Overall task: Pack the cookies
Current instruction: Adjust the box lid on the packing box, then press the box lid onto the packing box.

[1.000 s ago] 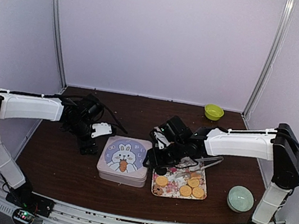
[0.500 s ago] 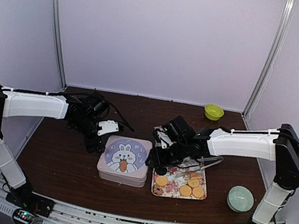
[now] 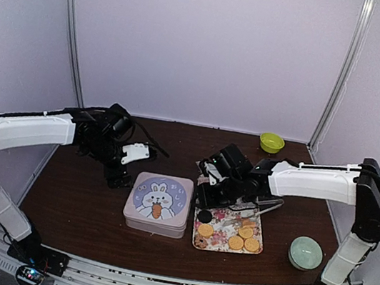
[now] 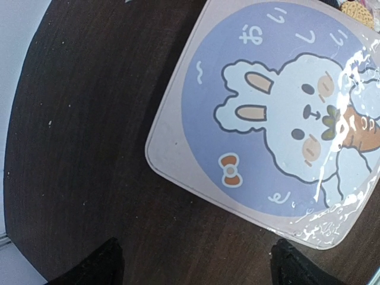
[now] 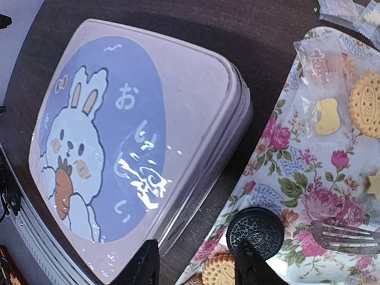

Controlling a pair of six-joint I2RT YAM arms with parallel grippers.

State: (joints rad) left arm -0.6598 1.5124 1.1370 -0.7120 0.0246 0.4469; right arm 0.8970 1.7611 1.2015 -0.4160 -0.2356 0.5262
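The right gripper (image 5: 199, 268) hangs half-spread and empty, with the dark cookie (image 5: 256, 230), round and embossed with no long axis, just at its 1 o'clock on the glossy floral tray (image 5: 279, 139). Golden cookies (image 3: 235, 242) lie beyond it. The left gripper (image 4: 196, 273), wide, hovers farther off over bare table left of the smooth closed rabbit tin (image 4: 279, 119)

Soft even light, with glare on the tin lid (image 5: 145, 178).

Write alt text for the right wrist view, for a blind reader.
A closed lilac square tin with a rabbit lid sits beside a floral rectangular tray holding a dark round sandwich cookie and golden round biscuits. The open right gripper hovers above.
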